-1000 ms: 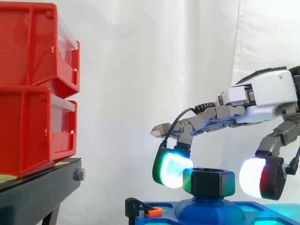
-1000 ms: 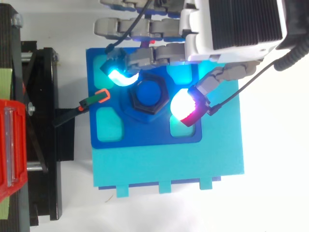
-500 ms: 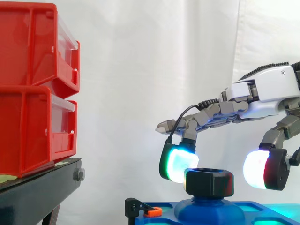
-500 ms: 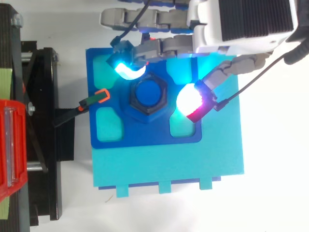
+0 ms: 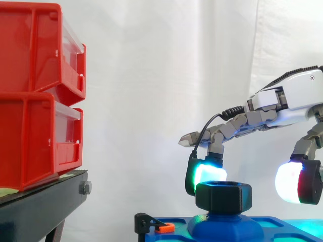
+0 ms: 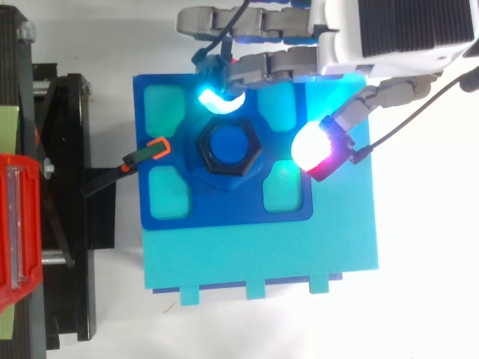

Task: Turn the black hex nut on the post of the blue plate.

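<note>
Top view: one black hex nut (image 6: pixel 202 148) on one blue plate (image 6: pixel 224 206); hand (image 6: pixel 397 30) spread (gripping nothing).

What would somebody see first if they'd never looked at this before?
Probably the white robot hand coming in from the right, because its thick fingertips glow cyan, white and red above the blue plastic plate. Close by those pads sits the chunky black hex nut on the plate's blue post. The stacked red plastic bins at the left edge stand out too.

Two red bins (image 5: pixel 35 136) (stacked) sit on a black stand (image 5: pixel 40 207) before a white curtain (image 5: pixel 151 75)
</note>
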